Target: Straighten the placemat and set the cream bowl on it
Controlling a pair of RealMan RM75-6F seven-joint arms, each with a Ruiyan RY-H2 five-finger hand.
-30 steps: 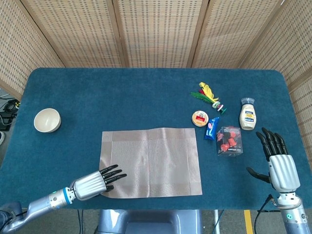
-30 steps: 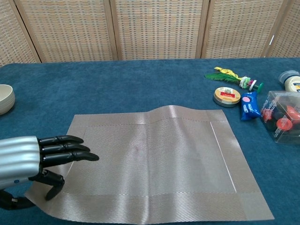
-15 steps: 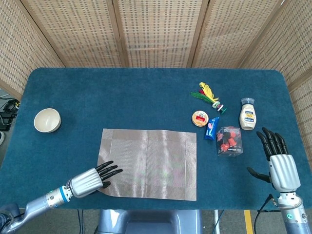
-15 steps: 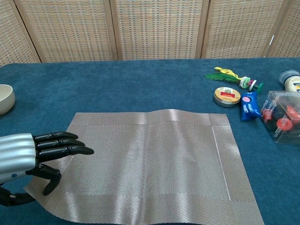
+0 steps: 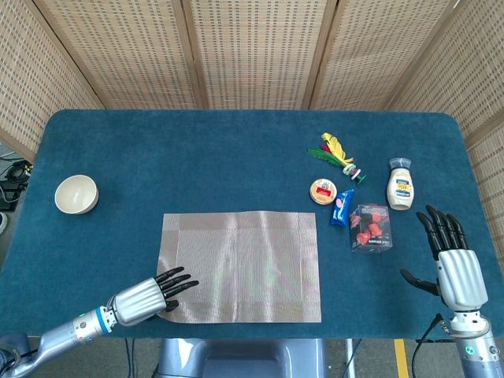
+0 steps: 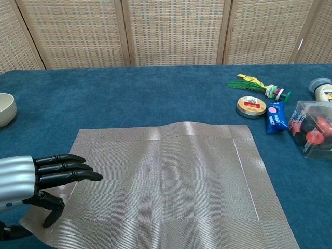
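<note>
The woven beige placemat (image 5: 244, 264) (image 6: 171, 181) lies at the table's front centre, nearly square to the edge, with a low ripple along its far edge. My left hand (image 5: 146, 295) (image 6: 36, 179) holds its near-left corner, fingers stretched over the mat and thumb at the edge. The cream bowl (image 5: 76, 194) (image 6: 5, 109) stands upright and empty at the far left, well apart from the mat. My right hand (image 5: 450, 264) hovers open at the front right, holding nothing; only the head view shows it.
To the right of the mat are a round tin (image 5: 323, 190), a blue packet (image 5: 342, 206), a clear box with red pieces (image 5: 370, 227), a white squeeze bottle (image 5: 400, 185) and a feathered toy (image 5: 337, 153). Wicker screens stand behind the table.
The left hand drew back toward the front edge, dragging the placemat's left corner with it. The mat turned squarer to the table and flatter. The right hand stayed still.
</note>
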